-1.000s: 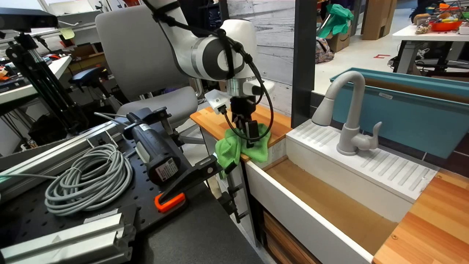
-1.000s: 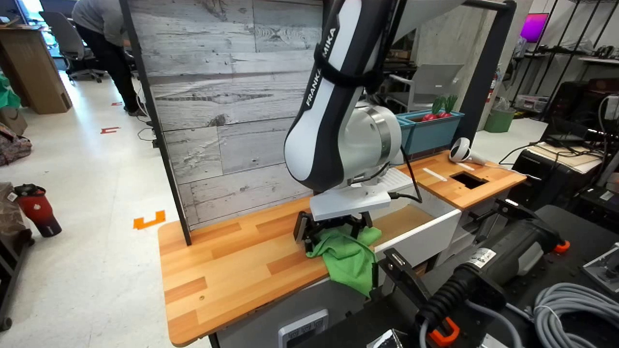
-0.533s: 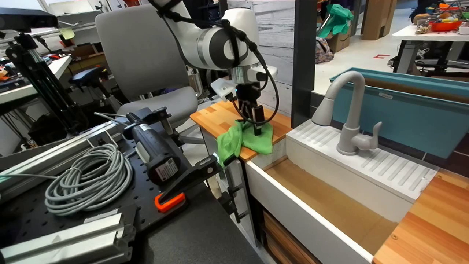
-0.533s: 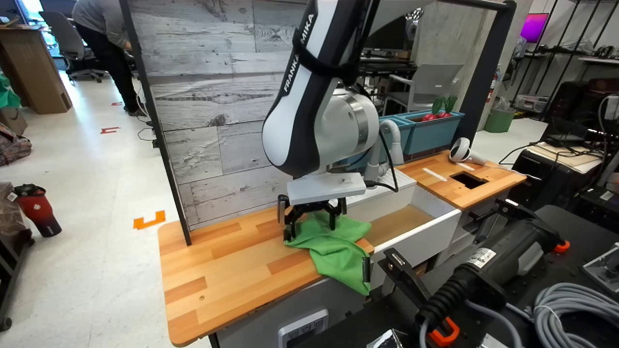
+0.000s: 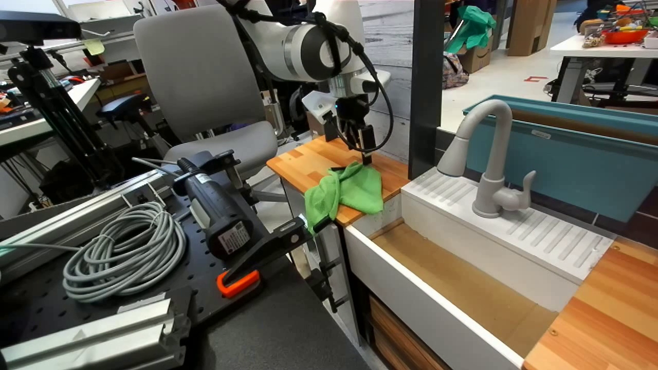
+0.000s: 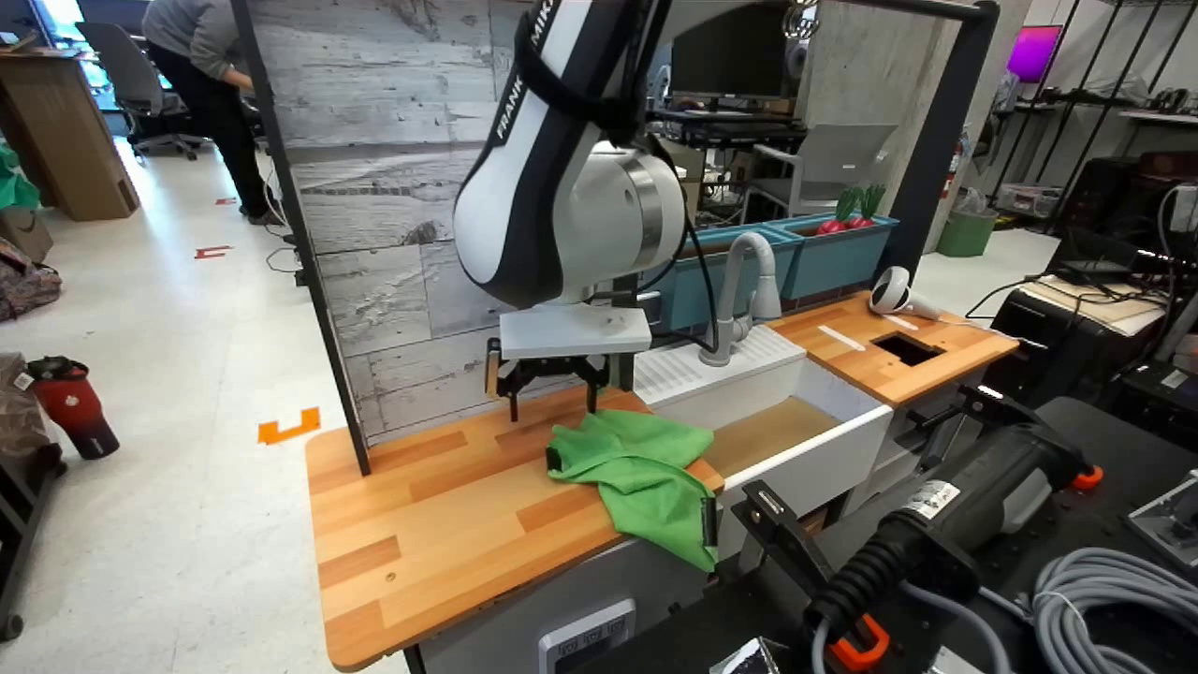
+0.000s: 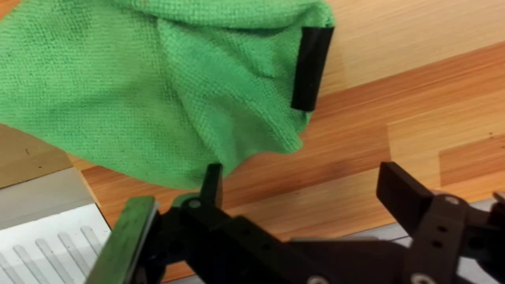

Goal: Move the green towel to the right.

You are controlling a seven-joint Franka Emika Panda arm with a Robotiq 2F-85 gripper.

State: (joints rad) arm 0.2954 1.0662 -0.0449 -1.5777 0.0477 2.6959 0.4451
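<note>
The green towel (image 5: 354, 187) lies crumpled on the wooden counter beside the sink, with one part hanging over the counter's front edge. It also shows in an exterior view (image 6: 646, 468) and fills the upper left of the wrist view (image 7: 138, 90). A black strip (image 7: 311, 69) is on one of its edges. My gripper (image 6: 552, 408) is open and empty, raised above the counter at the towel's wall-side edge. In the wrist view my gripper (image 7: 300, 173) has its fingers wide apart with bare wood between them; the left finger overlaps the towel's corner in the picture.
The white sink (image 5: 432, 313) with a grey faucet (image 5: 493, 154) adjoins the wooden counter (image 6: 449, 524). A grey plank wall (image 6: 402, 215) stands behind the counter. A black bench (image 5: 277, 318) with a power tool (image 5: 216, 210) and coiled cable (image 5: 128, 252) stands in front.
My gripper has risen off the towel and moved away from the sink, toward the left in an exterior view. The towel has shifted slightly and now lies uncovered.
</note>
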